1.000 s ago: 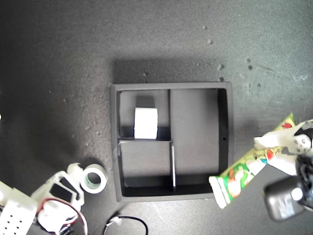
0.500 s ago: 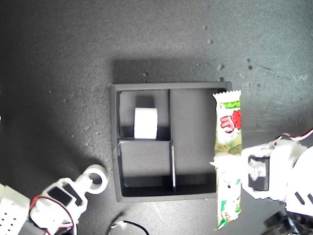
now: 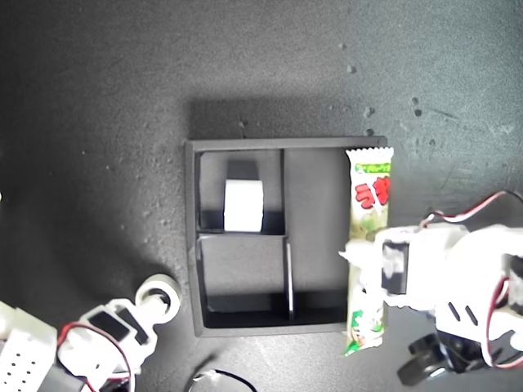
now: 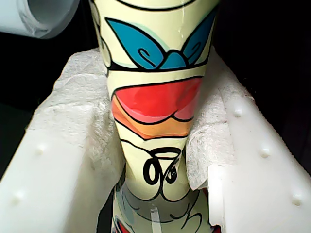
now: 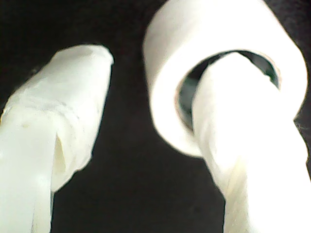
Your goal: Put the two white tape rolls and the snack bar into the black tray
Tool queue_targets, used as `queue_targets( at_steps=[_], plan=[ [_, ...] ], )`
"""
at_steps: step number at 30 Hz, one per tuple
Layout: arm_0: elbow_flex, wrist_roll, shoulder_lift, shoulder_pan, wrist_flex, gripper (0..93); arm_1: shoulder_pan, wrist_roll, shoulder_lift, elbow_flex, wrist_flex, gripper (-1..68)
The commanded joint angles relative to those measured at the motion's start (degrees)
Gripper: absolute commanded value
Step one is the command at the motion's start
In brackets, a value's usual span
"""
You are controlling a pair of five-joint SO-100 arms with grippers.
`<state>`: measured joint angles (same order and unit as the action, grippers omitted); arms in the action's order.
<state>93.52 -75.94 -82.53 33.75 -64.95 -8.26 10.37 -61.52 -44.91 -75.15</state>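
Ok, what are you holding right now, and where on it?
My first gripper is shut on the snack bar, gripping it across its width a little past the middle. My second gripper has one finger through the tape roll, jaws still apart.

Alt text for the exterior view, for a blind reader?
My first claw holds the snack bar over the black tray. One tape roll stands inside; my second claw reaches the other tape roll outside.
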Motion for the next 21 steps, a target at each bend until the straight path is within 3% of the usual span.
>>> queue_targets(
  at_steps=[1, 8, 11, 12, 19, 21],
  plan=[
    [-0.79, 0.18, 1.14, -1.23, 0.7, 13.0, 1.67, 0.09, -0.79, 3.43, 1.76, -0.6],
    [-0.44, -0.53, 2.11, -4.31, 0.26, 1.0, 5.62, -0.7, -0.7, 1.93, 4.04, 0.0],
    [-4.31, 2.55, -4.13, -5.8, -7.56, 0.2, 6.77, -0.7, -0.7, -2.46, 4.04, 20.7],
    [-7.21, 4.31, -6.15, -6.59, -11.6, 0.2, 6.94, -0.53, -0.7, -3.69, 4.04, 22.5],
    [-37.0, 19.07, -4.57, -13.71, -26.63, 0.1, 5.36, 0.18, -0.7, 0.26, -0.26, 21.5],
    [-48.16, 21.53, 2.2, -14.33, -29.62, 0.1, 4.92, 4.66, -0.7, 8.79, -3.6, 12.6]
  ],
)
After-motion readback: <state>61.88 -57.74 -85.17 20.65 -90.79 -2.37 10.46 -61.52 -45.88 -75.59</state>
